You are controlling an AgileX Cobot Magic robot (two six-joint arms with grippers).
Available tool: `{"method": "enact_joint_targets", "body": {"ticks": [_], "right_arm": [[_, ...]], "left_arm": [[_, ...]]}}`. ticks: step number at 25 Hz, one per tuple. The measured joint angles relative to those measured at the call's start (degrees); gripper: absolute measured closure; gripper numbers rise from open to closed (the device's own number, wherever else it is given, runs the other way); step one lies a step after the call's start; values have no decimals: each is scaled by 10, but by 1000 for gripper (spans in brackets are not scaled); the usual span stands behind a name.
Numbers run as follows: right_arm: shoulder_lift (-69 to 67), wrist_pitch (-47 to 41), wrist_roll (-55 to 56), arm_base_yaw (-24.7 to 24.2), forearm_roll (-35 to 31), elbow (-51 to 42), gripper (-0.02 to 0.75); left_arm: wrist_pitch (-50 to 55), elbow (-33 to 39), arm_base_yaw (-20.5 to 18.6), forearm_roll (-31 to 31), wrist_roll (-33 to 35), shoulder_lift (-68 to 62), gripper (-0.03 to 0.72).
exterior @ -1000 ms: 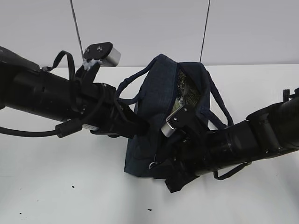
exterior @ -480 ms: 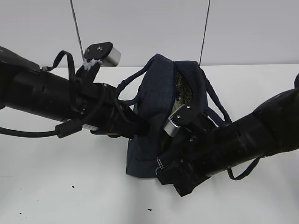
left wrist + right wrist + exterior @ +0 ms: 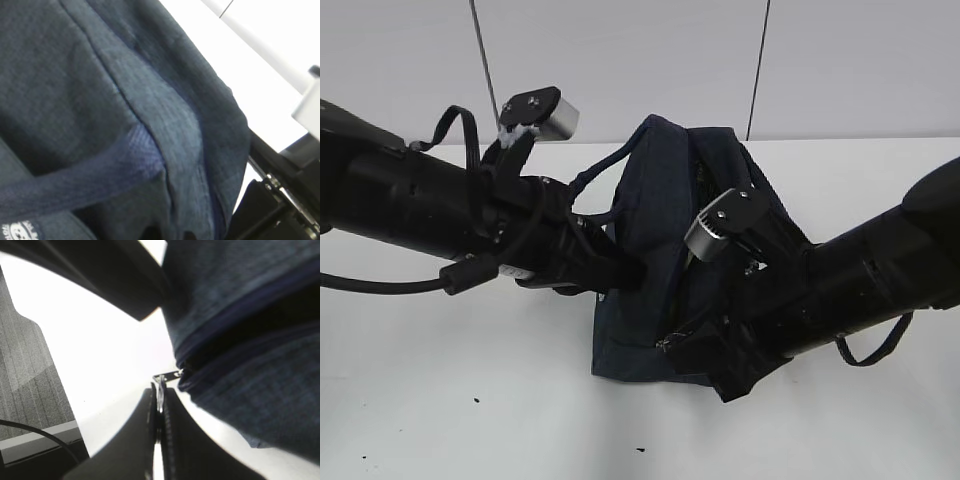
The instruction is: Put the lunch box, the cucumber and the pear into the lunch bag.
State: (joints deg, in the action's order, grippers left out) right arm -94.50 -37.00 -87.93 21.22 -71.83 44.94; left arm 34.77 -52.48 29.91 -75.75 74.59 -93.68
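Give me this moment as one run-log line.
lunch bag: upright on table, contents hidden | right claw: shut on zipper pull at bag's near end | left claw: pressed against bag side, state unseen

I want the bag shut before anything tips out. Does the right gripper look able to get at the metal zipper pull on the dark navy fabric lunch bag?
Probably yes: the right gripper seems already shut on the small metal zipper pull at the end of the dark navy fabric lunch bag, with nothing between them.

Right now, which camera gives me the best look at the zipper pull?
The right wrist view: the metal zipper pull sits pinched between the right gripper fingers at the lunch bag opening. The exterior view shows it only as a tiny glint; the left wrist view shows just fabric.
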Motion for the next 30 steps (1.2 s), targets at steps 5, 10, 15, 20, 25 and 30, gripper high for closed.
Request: {"method": "enact_joint_targets", "body": {"ticks": [5, 10, 15, 20, 25, 30], "right_arm": [[23, 0, 11, 0, 3, -2, 732], [49, 0, 14, 0, 7, -3, 732], [79, -6, 25, 0, 9, -3, 732], [99, -9, 27, 0, 10, -3, 732], [108, -6, 30, 0, 11, -1, 732], [111, 0, 35, 0, 7, 13, 732]], "left_arm": [[7, 0, 0, -1, 0, 0, 435], [-3, 0, 0, 3, 0, 0, 313], [-4, 0, 0, 36, 0, 0, 306], [1, 0, 0, 44, 0, 0, 306], [5, 0, 0, 44, 0, 0, 306], [17, 0, 0, 43, 0, -8, 307]]}}
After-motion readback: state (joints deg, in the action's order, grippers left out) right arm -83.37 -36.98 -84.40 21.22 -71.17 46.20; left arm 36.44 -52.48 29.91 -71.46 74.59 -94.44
